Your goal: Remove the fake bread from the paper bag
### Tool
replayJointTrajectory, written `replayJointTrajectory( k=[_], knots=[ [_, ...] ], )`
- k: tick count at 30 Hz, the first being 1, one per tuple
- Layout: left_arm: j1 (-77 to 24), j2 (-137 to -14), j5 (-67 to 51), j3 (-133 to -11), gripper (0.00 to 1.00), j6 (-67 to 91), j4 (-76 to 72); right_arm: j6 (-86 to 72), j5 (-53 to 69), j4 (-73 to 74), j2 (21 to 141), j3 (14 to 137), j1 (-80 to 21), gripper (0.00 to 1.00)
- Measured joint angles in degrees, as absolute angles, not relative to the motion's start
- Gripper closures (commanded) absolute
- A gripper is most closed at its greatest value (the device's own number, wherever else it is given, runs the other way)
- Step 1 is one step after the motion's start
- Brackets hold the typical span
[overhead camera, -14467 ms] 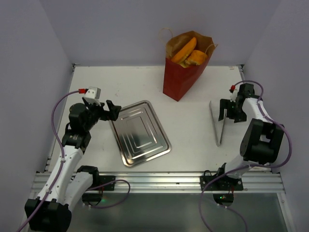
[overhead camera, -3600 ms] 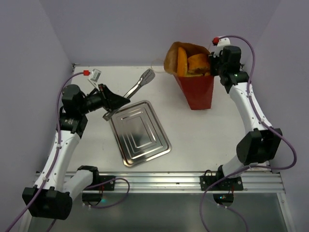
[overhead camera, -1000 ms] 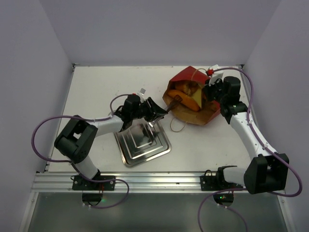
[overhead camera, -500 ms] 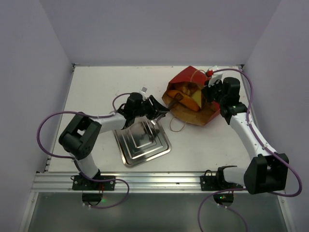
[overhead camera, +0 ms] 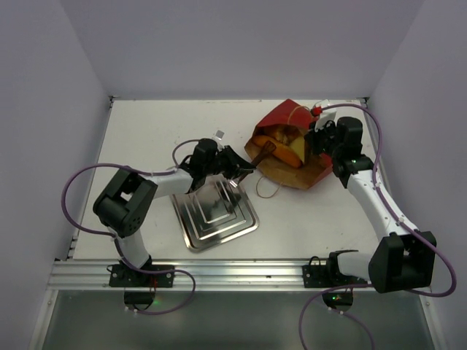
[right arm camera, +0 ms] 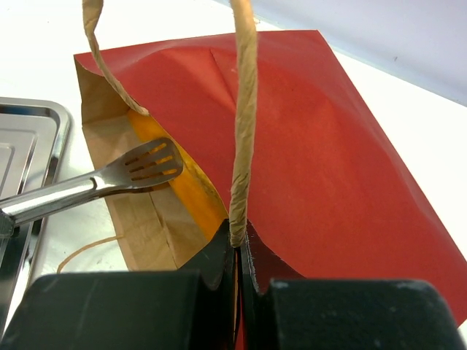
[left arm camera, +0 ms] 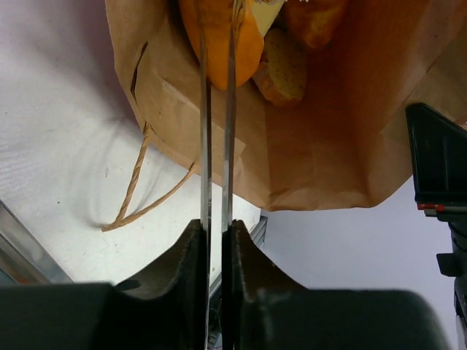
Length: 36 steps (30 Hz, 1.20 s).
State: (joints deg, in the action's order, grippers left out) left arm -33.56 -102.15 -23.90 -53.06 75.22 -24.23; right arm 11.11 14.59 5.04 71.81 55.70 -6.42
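After standing wider a moment earlier, drew left tool (left arm camera: 215, 235) in on the tongs (right arm camera: 146, 168), closing their blades about the orange baguette (left arm camera: 246, 44) inside the paper bag (right arm camera: 314, 146), lying sideways on the table (overhead camera: 146, 124). Kept right tool (right arm camera: 237, 244) clamped on a string handle (right arm camera: 244, 109). Looked ready for withdrawal.

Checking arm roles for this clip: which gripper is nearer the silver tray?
Left. The left gripper hangs over the tray's far edge, holding tongs; the right gripper is off to the right, pinching the paper bag's handle.
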Motion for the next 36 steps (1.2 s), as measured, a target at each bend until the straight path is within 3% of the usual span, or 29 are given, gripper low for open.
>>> replayJointTrajectory(
  k=[2,28,36],
  knots=[
    [-33.6,-102.1,-24.1,-53.1,1.0,74.8,-24.4,11.1,14.6,5.0,71.8,55.6,-6.4,1.0],
    [-35.1,-86.0,-30.2,-43.0,1.0,72.3,-24.4,11.1,14.0,4.6,70.8,54.8,-6.4,1.0],
    [-35.4,-72.1,-33.8,-41.3,1.0,64.6,-10.6,11.1,13.2,4.2,70.7,54.8,-6.4,1.0]
  ],
)
